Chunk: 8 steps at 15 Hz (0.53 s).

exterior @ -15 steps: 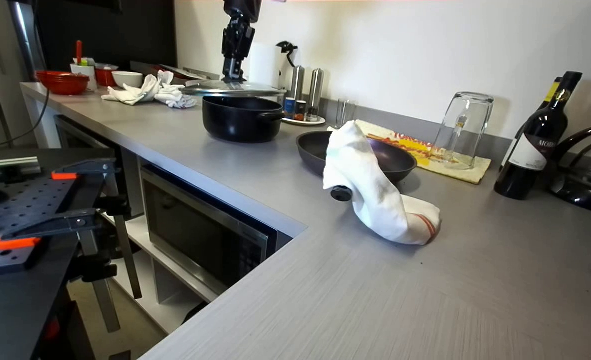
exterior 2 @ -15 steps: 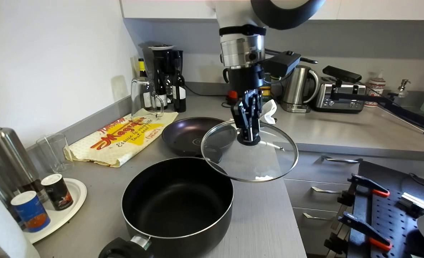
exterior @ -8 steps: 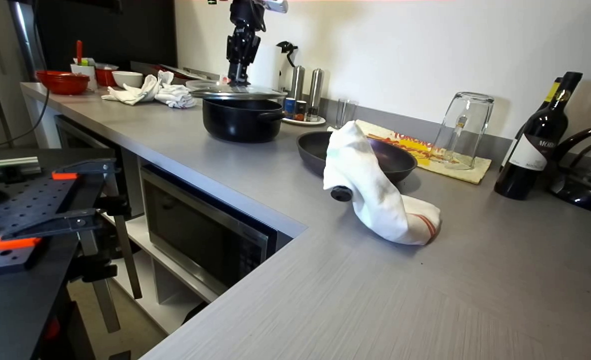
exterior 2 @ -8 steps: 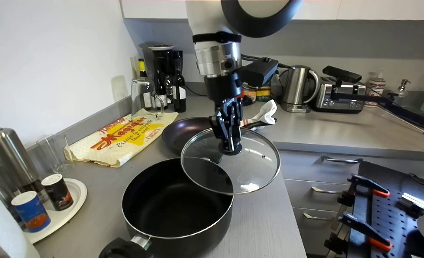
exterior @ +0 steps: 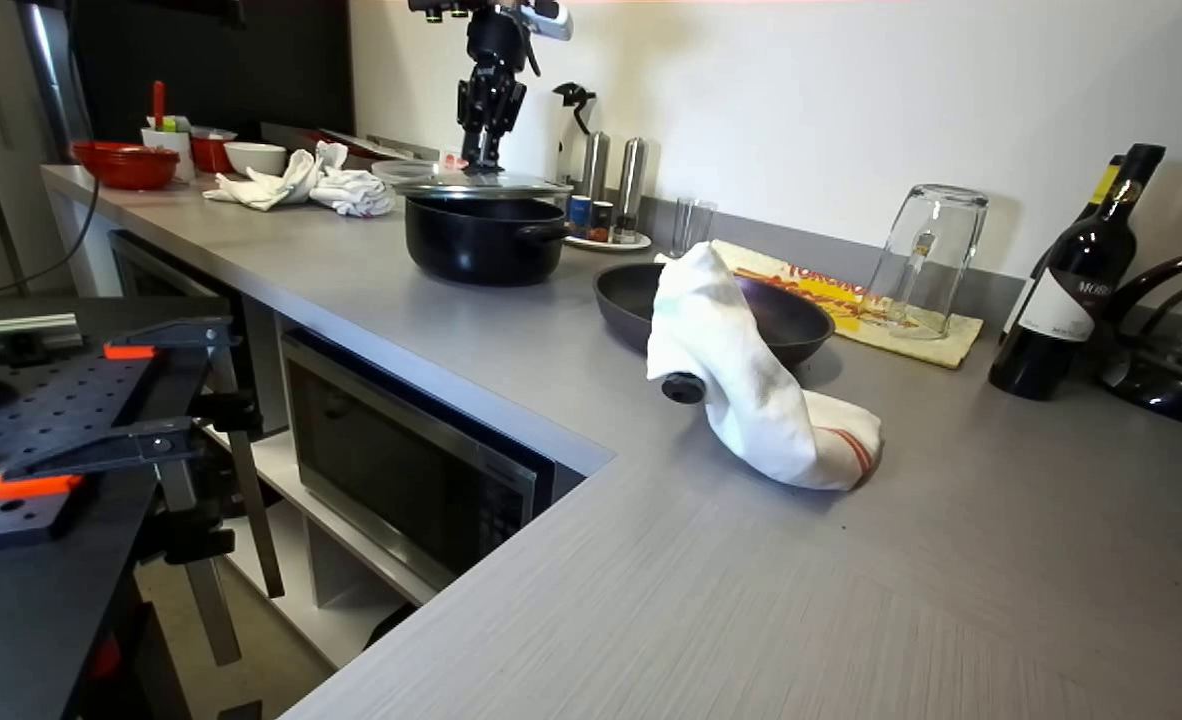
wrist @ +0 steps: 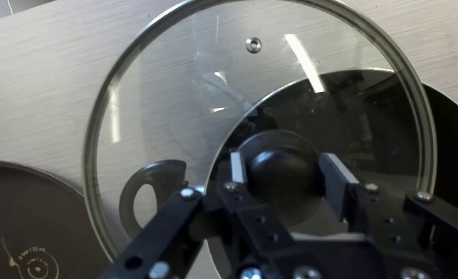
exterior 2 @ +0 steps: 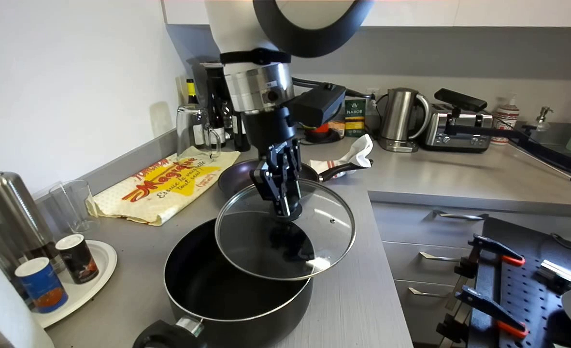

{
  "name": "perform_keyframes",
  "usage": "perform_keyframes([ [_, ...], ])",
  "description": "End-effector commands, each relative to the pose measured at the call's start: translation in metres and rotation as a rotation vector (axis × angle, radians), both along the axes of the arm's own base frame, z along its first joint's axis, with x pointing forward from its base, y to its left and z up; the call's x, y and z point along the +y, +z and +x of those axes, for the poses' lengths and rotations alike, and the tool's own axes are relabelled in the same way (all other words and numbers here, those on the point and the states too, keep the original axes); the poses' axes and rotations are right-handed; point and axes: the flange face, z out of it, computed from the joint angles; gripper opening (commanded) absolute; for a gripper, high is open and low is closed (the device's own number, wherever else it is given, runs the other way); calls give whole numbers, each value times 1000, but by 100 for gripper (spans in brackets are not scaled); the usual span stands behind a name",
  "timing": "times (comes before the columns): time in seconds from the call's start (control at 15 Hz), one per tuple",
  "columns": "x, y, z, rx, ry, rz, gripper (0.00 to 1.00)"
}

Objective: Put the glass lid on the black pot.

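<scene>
My claw is clamped on the black knob at the center of the glass lid, my fingers pressed to its two sides, so the lid is straight beneath me, roughly level. In both exterior views it is low over the black pot; whether its metal band touches the pot I cannot tell. My wrist view shows us out of line: the lid covers only part of the pot's mouth and juts past it toward the frying pan and over the gray counter. The lid's steam vent shows over that counter, outside the pot, and through the glass I can make out the pot's loop handle on the pan's side. The frying pan stands near the pot, and a white cloth with red stripes is bunched by its handle, farther from the pot. From the pot toward the wall, a white plate carries a blue canister and a black canister. Also on the wall side, a cloth printed "Magique" lies beneath an upturned glass mug. Lower than the pot, a microwave stands in the space under the counter.
</scene>
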Motion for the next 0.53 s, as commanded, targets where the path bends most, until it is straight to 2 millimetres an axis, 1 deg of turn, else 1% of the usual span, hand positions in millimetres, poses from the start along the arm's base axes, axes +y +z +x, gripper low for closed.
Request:
perform_keyframes([
  [0.0, 23, 11, 11, 0, 17, -31, 25],
  [0.2, 38, 11, 13, 4, 43, -36, 25],
  [0.47, 53, 8, 16, 14, 65, -41, 25],
])
